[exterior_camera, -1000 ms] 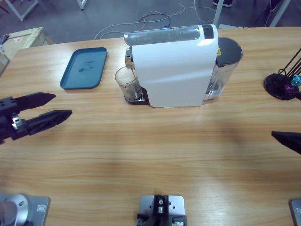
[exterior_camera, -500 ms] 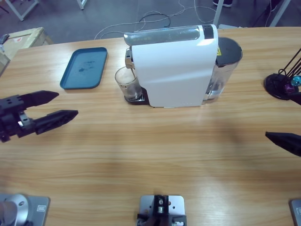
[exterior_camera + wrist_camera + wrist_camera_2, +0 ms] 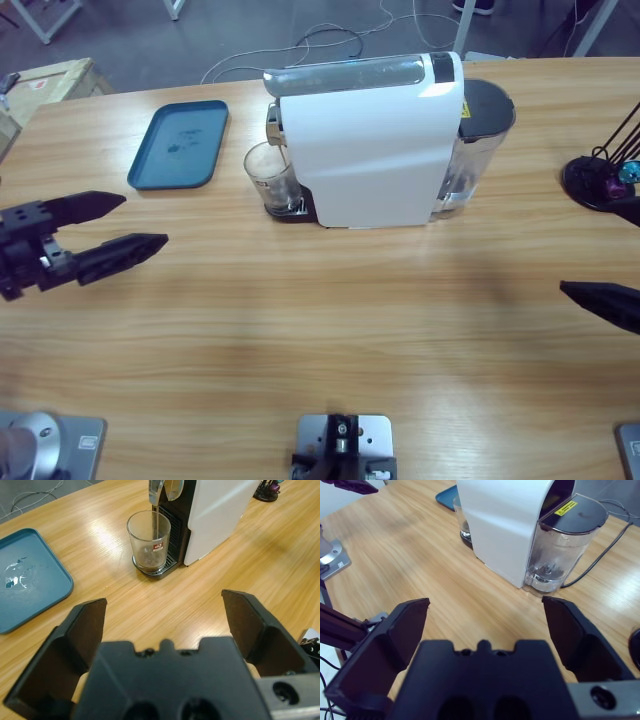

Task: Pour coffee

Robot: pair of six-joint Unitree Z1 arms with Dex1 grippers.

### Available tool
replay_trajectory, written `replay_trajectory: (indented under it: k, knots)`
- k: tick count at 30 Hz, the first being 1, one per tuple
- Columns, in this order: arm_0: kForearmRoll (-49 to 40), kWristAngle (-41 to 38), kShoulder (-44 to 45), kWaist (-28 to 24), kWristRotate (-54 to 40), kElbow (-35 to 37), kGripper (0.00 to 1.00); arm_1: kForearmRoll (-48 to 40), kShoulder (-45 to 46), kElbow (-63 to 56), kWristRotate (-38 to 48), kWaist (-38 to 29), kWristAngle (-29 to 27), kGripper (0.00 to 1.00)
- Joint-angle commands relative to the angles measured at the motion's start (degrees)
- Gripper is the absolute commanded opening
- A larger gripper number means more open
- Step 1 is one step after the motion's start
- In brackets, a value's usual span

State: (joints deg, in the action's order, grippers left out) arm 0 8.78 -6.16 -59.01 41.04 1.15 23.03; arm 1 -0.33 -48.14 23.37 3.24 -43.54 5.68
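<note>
White coffee machine [image 3: 370, 140] is sitting upper centre of the high view on the wooden table [image 3: 300, 330], spout end facing left. Glass cup [image 3: 270, 177] is standing upright on the drip tray [image 3: 290, 208] under the spout [image 3: 275, 125], at the machine's left end. In the left wrist view the glass cup [image 3: 148, 540] is showing a thin stream running down into it from the spout [image 3: 161, 490], with a little dark liquid at the bottom and a small red label on the front.

Clear water tank [image 3: 478, 150] with a dark lid is sitting against the machine's right end; in the right wrist view the tank [image 3: 560, 545] is carrying a yellow sticker on the lid, and a black cable [image 3: 600, 550] is running off behind it.

Blue tray [image 3: 180, 143] is lying flat in the upper left, well apart from the cup, smudges on its surface.

Left gripper [image 3: 135, 222] is hanging at the left edge of the high view, jaws spread wide, holding nothing, pointing right toward the cup but well apart from it. Right gripper [image 3: 485, 615] is showing jaws spread wide in its wrist view, nothing between them; in the high view both black jaw tips are poking in at the right edge, mid height.

Black stand [image 3: 600, 180] with thin rods is sitting at the upper right edge.
</note>
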Motion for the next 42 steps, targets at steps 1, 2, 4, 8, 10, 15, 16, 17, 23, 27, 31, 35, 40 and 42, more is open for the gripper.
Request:
replay_trajectory:
  k: [1,2,4,8,10,15,16,17,23,27,31,35,40,42]
  knots:
    - [1.1,0.2,-2.1,0.5,-0.8,-1.4,0.982,-1.0,-2.2,-1.9,-0.5,-0.4,1.2,1.000]
    - [1.3,0.5,-2.4,0.5,-0.9,-1.3,0.982,-1.0,-2.2,-1.9,-0.5,-0.4,1.3,1.000]
    - [3.8,0.5,-5.1,0.5,-0.9,-1.2,0.982,-1.0,-2.2,-1.9,-0.5,-0.4,1.3,1.000]
    - [9.8,-0.6,-13.7,0.5,-4.6,-0.9,0.982,-1.0,-2.4,-1.9,-0.5,-0.4,1.4,1.000]
    - [12.5,-0.3,-18.0,0.5,-5.6,-0.7,0.982,-1.0,-2.5,-1.8,-0.5,-0.4,1.3,1.000]
    - [21.1,0.1,-28.7,0.5,-7.3,-0.3,0.977,-1.0,-2.6,-1.8,-0.5,-0.4,1.4,1.000]
    - [23.4,-0.2,-30.5,0.5,-7.1,-0.2,0.977,-1.0,-2.6,-1.8,-0.5,-0.4,1.4,1.000]
    - [26.0,-0.8,-32.4,0.5,-7.0,-0.2,0.977,-0.9,-2.6,-1.8,-0.5,-0.4,1.4,1.000]
    - [36.9,-3.9,-39.3,-1.0,-7.0,0.0,0.982,-0.9,-3.1,-1.7,-0.5,-0.4,1.3,1.000]
    - [40.5,-5.1,-43.3,-1.5,-7.0,0.2,0.982,-0.8,-3.1,-1.7,-0.5,-0.4,1.3,1.000]
    - [43.7,-5.2,-46.6,-1.9,-6.9,0.8,0.987,-0.7,-3.3,-1.6,-0.5,-0.4,1.3,1.000]
    - [44.3,-4.9,-48.3,-1.9,-6.9,2.6,0.987,-0.7,-3.5,-1.5,-0.5,-0.4,1.2,1.000]
    - [44.3,-4.9,-50.5,-2.2,-6.9,4.9,0.987,-0.6,-3.9,-1.4,-0.5,-0.4,1.2,1.000]
    - [44.3,-4.9,-51.3,-2.2,-6.9,5.7,0.990,-0.6,-4.2,-1.3,-0.5,-0.4,1.2,1.000]
